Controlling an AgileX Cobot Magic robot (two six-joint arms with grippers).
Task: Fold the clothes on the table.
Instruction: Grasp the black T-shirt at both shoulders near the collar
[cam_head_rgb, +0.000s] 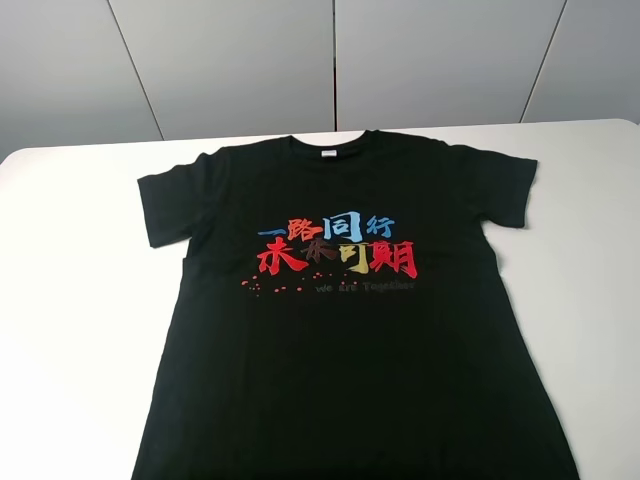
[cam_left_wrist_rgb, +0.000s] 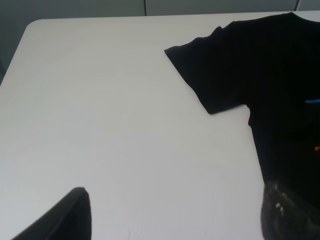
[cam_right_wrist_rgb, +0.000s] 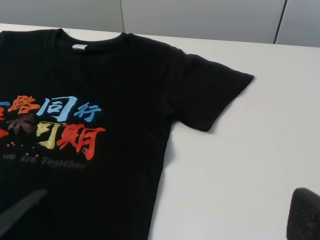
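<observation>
The clothes are one black T-shirt (cam_head_rgb: 340, 330) lying flat and face up on the white table (cam_head_rgb: 70, 300), collar toward the wall, with red, blue and yellow characters across the chest. Neither arm shows in the exterior high view. In the left wrist view my left gripper (cam_left_wrist_rgb: 180, 220) is open above bare table, one fingertip over the shirt's side edge, with the T-shirt (cam_left_wrist_rgb: 270, 75) sleeve ahead of it. My right gripper (cam_right_wrist_rgb: 162, 215) is open too, straddling the other side edge of the T-shirt (cam_right_wrist_rgb: 100, 75), with nothing between its fingers.
Grey wall panels (cam_head_rgb: 330, 60) rise behind the table's far edge. Bare white tabletop (cam_left_wrist_rgb: 100, 100) stretches on both sides of the shirt. The table's rounded far-left corner (cam_left_wrist_rgb: 35, 25) shows in the left wrist view.
</observation>
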